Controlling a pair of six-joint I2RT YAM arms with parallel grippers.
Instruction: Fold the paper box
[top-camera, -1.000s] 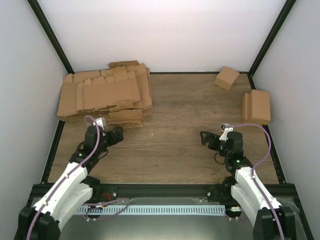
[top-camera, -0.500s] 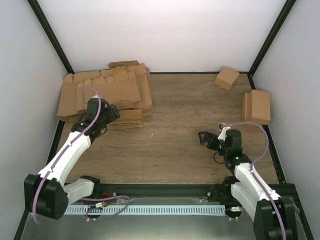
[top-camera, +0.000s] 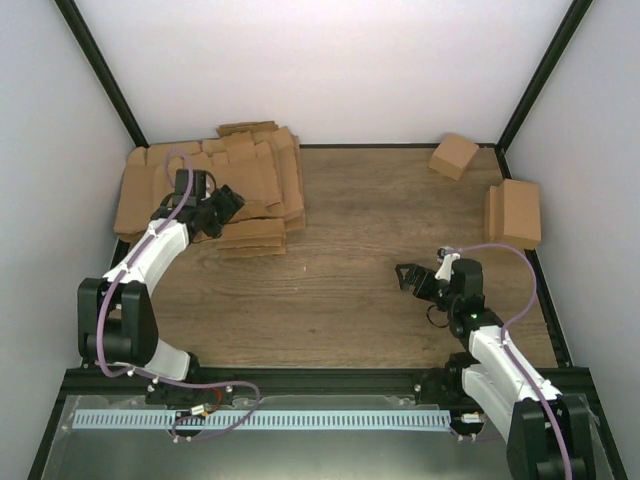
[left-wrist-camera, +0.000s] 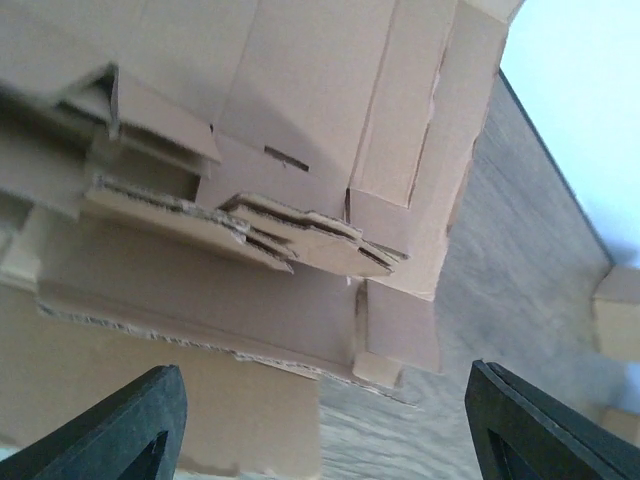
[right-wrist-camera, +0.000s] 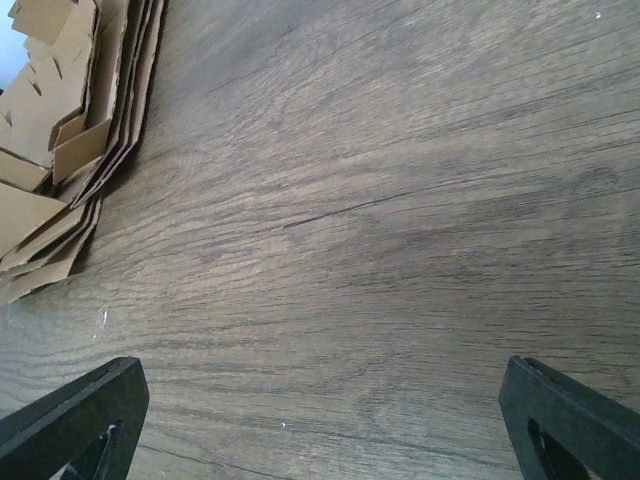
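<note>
**A:** Fingers (left-wrist-camera: 120, 425) of the left gripper (top-camera: 228, 198) stand wide apart above the pile (top-camera: 140, 205). The right gripper (top-camera: 410, 277) gapes too, over bare table (right-wrist-camera: 380, 230).

**B:** And the paper box (top-camera: 235, 178)?

**A:** I take the topmost flat blank for it, just ahead of the left fingertips. Probably light, stiff and slick. I'd pinch a jutting edge flap, or several sheets may lift together.
</note>
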